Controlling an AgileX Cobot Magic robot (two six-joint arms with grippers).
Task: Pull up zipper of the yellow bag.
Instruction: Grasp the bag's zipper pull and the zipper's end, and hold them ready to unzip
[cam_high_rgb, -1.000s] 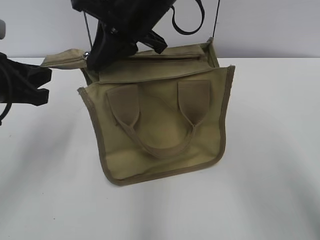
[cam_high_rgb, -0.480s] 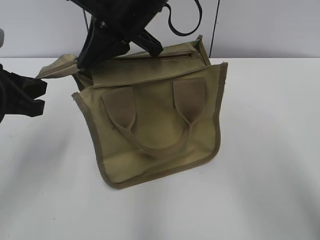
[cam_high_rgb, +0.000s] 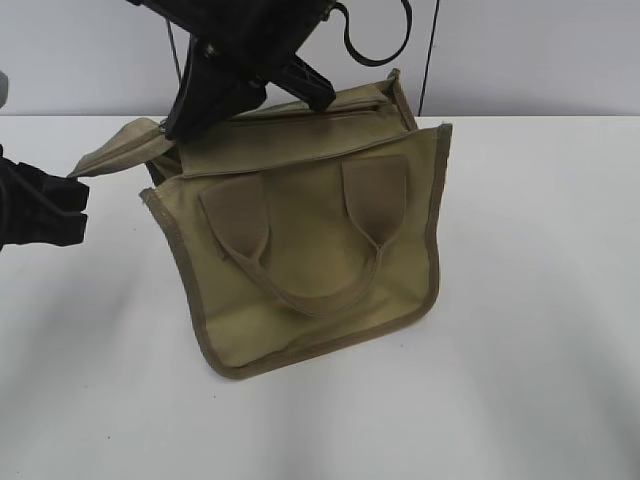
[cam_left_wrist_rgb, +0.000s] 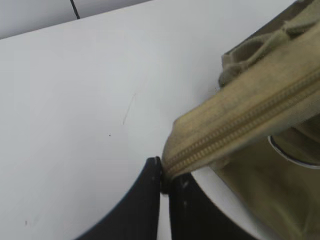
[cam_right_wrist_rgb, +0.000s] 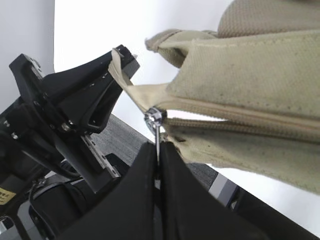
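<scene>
The yellow bag (cam_high_rgb: 310, 250) is a khaki tote with two strap tabs and a looped handle; its top edge is lifted and its lower part lies on the white table (cam_high_rgb: 540, 300). My left gripper (cam_high_rgb: 70, 190) is shut on the loose end of the zipper strip (cam_left_wrist_rgb: 225, 135), at the bag's left. My right gripper (cam_right_wrist_rgb: 159, 150) is shut on the silver zipper pull (cam_right_wrist_rgb: 156, 125), near the strip's left end, above the bag in the exterior view (cam_high_rgb: 180, 118). The zipper (cam_right_wrist_rgb: 235, 122) runs open to the right of the pull.
A black cable (cam_high_rgb: 375, 45) hangs behind the bag against the grey wall. The left arm (cam_right_wrist_rgb: 65, 115) shows close beside the pull in the right wrist view. White table surface lies all round the bag.
The bag's top has shifted left and tilted more. The left gripper moved left and down with the strip end. The right gripper moved slightly left along the top.
</scene>
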